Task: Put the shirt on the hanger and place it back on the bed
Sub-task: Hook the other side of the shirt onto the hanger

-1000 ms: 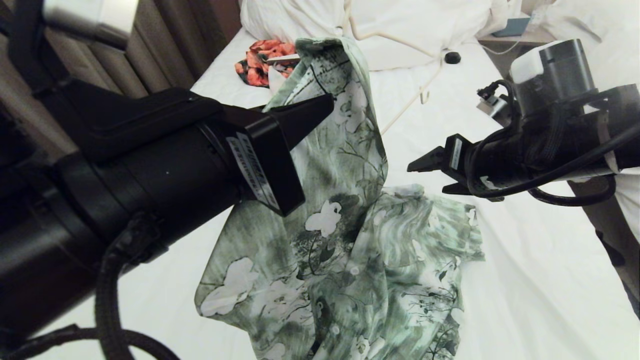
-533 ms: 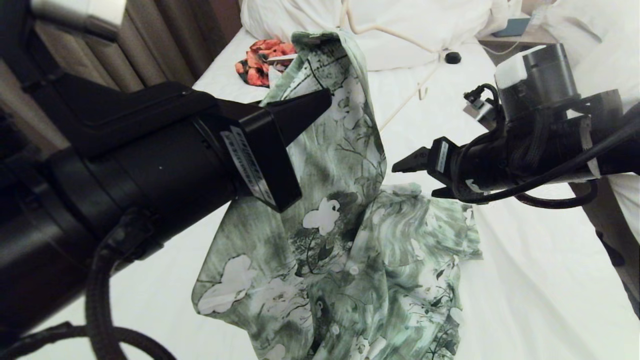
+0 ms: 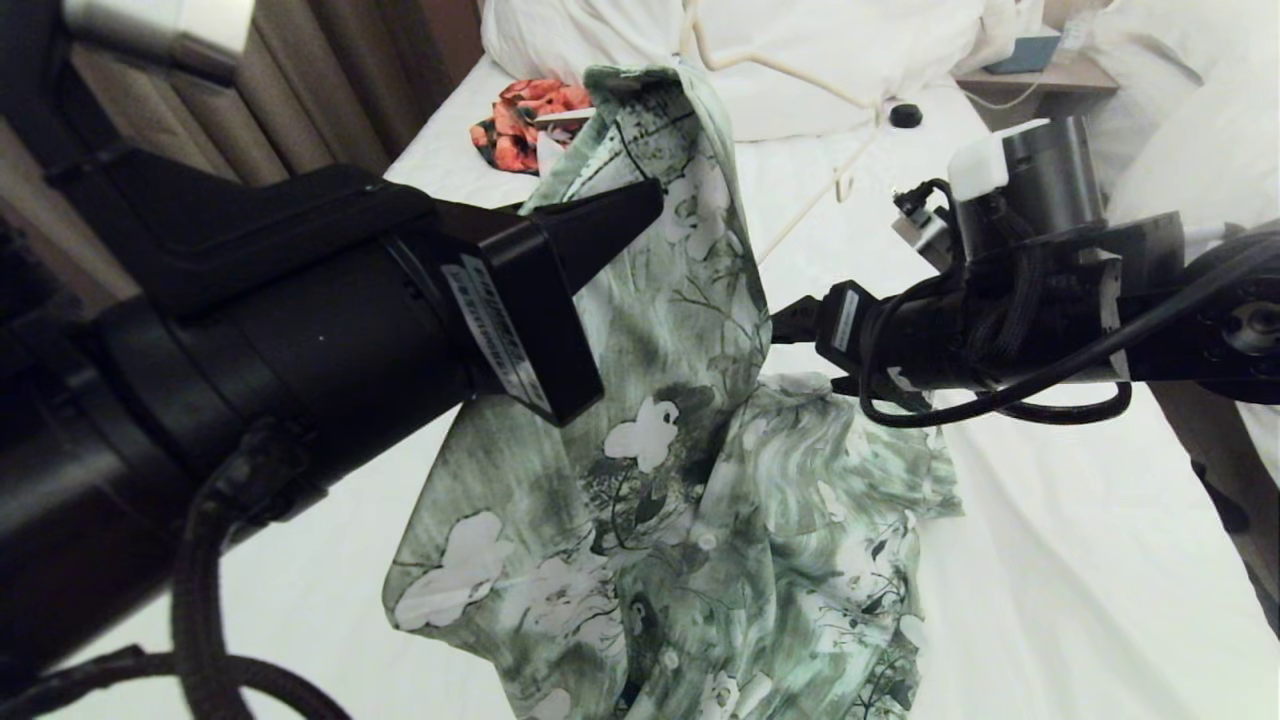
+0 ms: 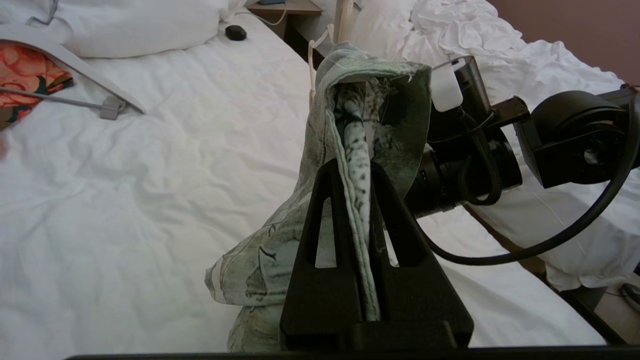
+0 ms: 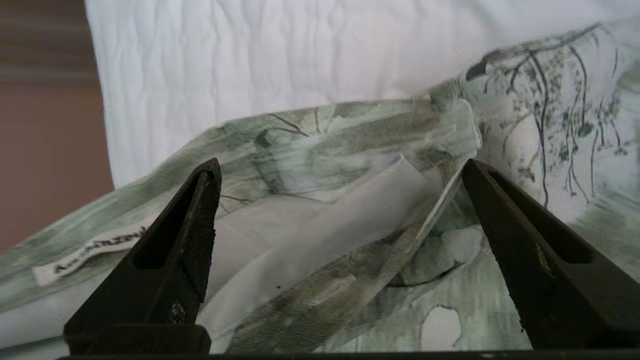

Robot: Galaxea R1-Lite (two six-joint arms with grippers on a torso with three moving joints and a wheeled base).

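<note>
While the left end effector (image 4: 356,187) pinches the shirt (image 3: 690,480), the bed (image 3: 1080,560) bears its hem.

Brown curtains (image 3: 330,90) were seen hanging in folds at the upper left of the head frame. A wooden nightstand (image 3: 1040,75) was set at the upper right, with a neighbouring bed (image 4: 500,55) heaped with rumpled white duvet beyond it. A plain brownish wall (image 4: 575,30) was shown behind that bed.
</note>
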